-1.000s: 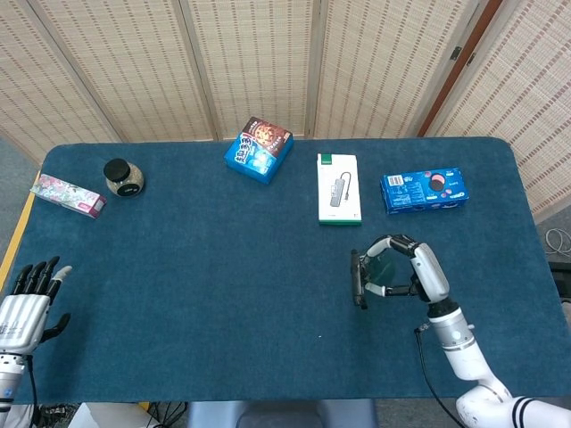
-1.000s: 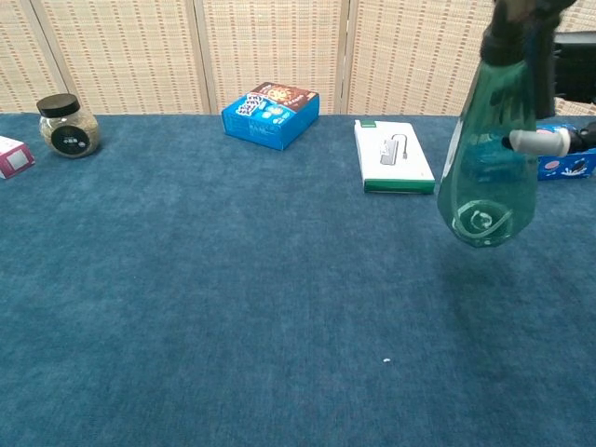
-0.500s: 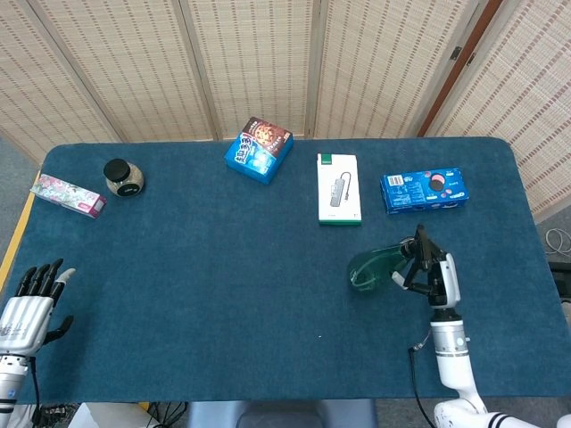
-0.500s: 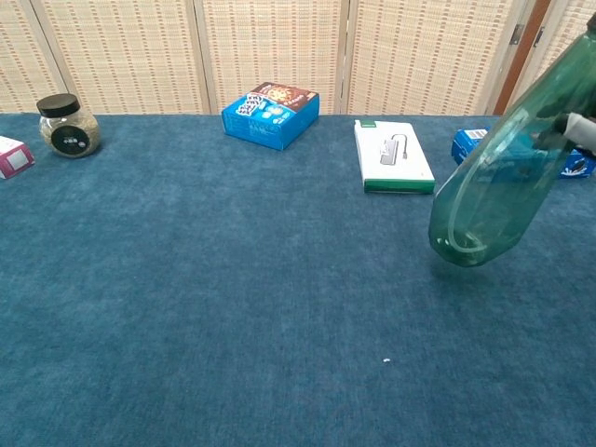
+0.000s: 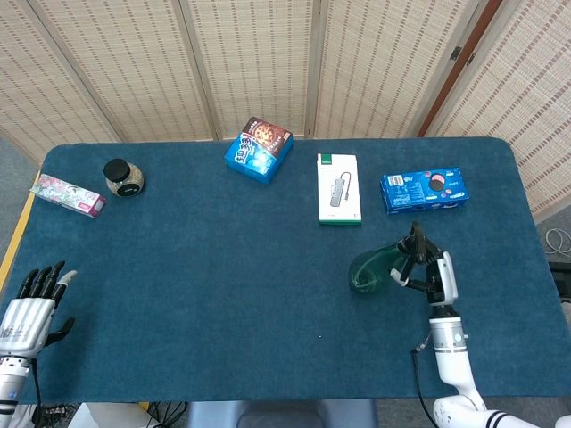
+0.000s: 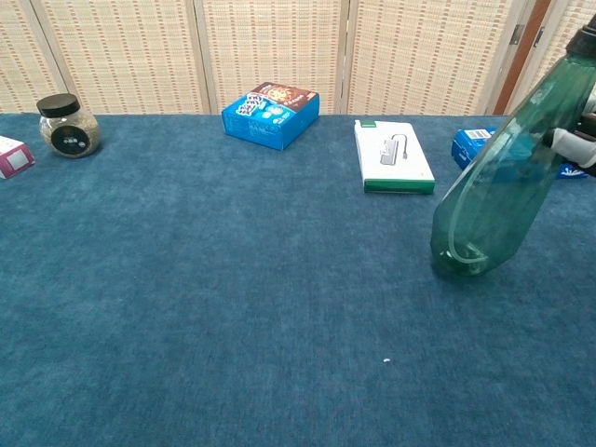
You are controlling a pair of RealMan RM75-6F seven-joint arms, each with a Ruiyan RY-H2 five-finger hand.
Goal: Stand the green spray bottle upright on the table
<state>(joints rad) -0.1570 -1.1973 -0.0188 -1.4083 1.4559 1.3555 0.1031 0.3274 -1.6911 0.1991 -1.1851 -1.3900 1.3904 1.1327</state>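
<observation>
The green spray bottle (image 5: 373,267) (image 6: 498,182) is translucent with a black nozzle and leans toward the right, its base touching the blue cloth. My right hand (image 5: 430,275) grips its upper part near the neck; in the chest view only a bit of that hand (image 6: 570,142) shows at the right edge. My left hand (image 5: 27,308) hovers over the table's front left corner, fingers apart, holding nothing.
A white box (image 5: 339,188) and a blue snack box (image 5: 425,190) lie behind the bottle. A blue carton (image 5: 259,148), a black-lidded jar (image 5: 123,176) and a pink packet (image 5: 68,195) sit further left along the back.
The bottle swung from hanging nozzle-up in the air to leaning right, and its base has come down onto the cloth. My right hand shifted right with it. The left hand barely moved.
</observation>
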